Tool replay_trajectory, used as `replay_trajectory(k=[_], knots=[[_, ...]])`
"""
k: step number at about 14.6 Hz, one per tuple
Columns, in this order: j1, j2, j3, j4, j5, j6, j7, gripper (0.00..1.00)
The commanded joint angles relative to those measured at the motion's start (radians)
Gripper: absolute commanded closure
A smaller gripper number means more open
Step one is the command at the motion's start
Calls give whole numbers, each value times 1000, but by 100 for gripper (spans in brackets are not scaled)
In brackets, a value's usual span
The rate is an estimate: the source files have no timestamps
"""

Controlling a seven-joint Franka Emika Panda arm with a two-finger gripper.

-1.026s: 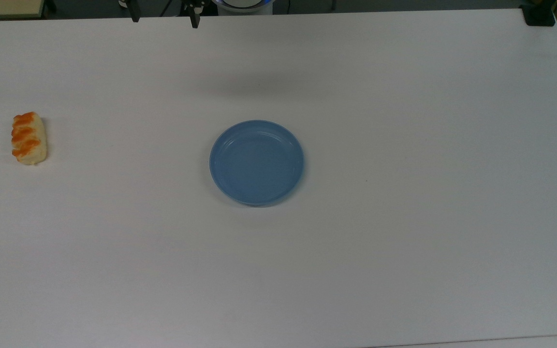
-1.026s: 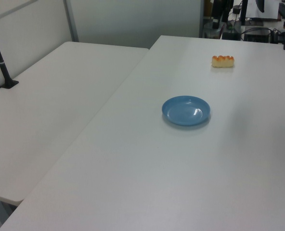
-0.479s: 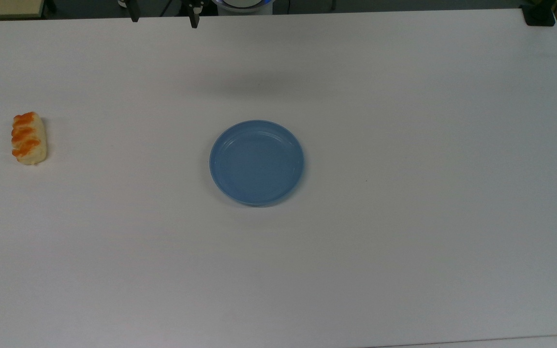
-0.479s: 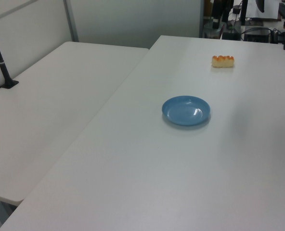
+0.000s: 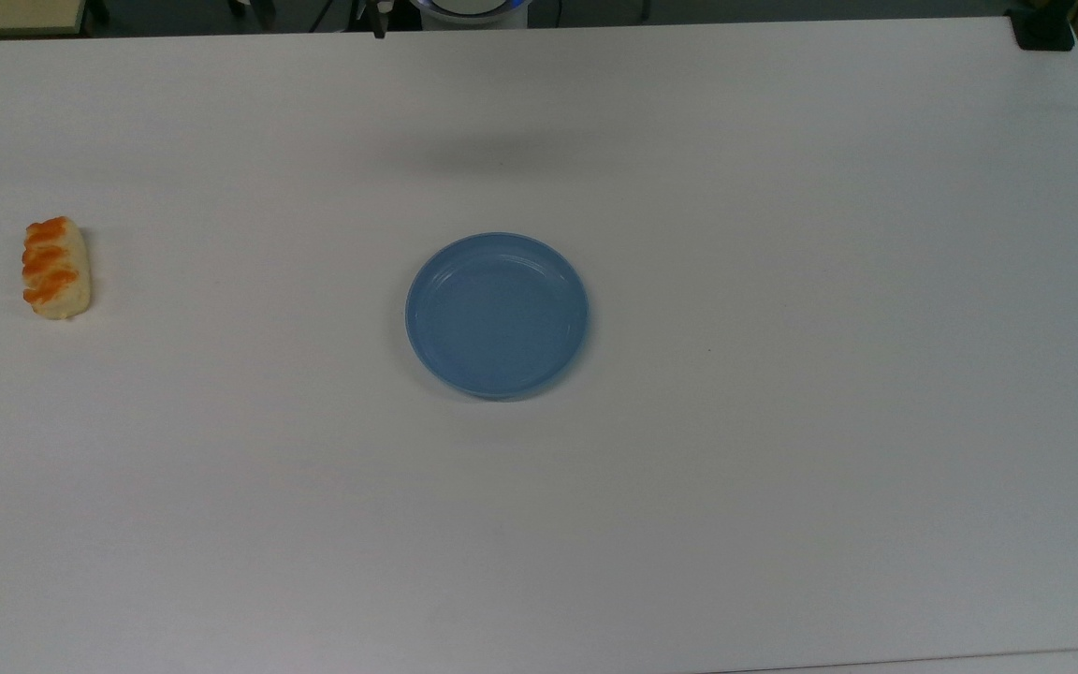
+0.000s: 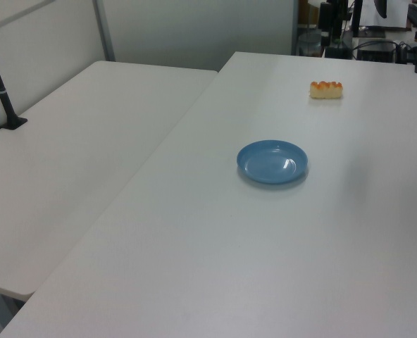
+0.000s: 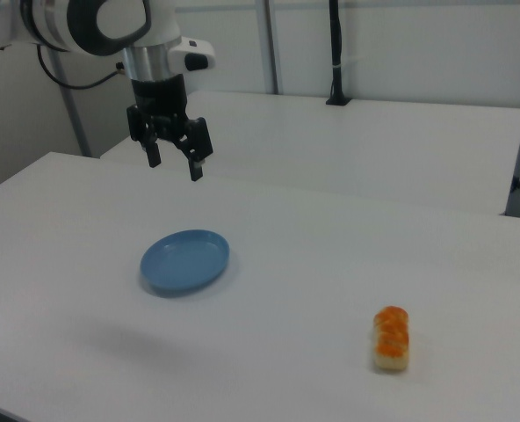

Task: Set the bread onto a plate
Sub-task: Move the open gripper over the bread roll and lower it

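Note:
The bread [image 5: 56, 268], a small cream loaf with orange-brown patches, lies on the white table near the top view's left edge. It also lies at the back in the left view [image 6: 326, 89] and at the front right in the right view [image 7: 391, 338]. The light blue plate [image 5: 497, 315] sits at mid-table with nothing on it [image 6: 272, 161] [image 7: 185, 260]. My gripper [image 7: 174, 169] hangs open and holds nothing. In the right view it is well above the table, just behind the plate and far from the bread.
The white table [image 5: 782, 487] is bare around the plate and the bread. A second table [image 6: 75, 155] adjoins it on the left view's left, with a black clamped post [image 6: 1, 91]. A black clamp [image 5: 1044, 30] grips the top view's upper right table corner.
In the top view the two dark fingertips at the upper edge have slid further out of the picture. The bread and the plate have not moved.

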Motion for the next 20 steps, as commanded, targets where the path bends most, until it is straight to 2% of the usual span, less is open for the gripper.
replay_trajectory(k=[1, 5, 9, 11, 14, 16, 20], knots=[[-71, 1, -13, -45, -13, 10, -270, 0], [-200, 82, -20, -43, -13, 137, -525, 0], [-289, 199, -20, -37, -13, 273, -681, 0], [-310, 257, -20, -34, -15, 350, -757, 0], [-341, 340, -20, -19, -16, 412, -803, 0], [-350, 403, -20, -12, -9, 454, -786, 0], [-398, 451, -19, -12, 37, 525, -751, 0]])
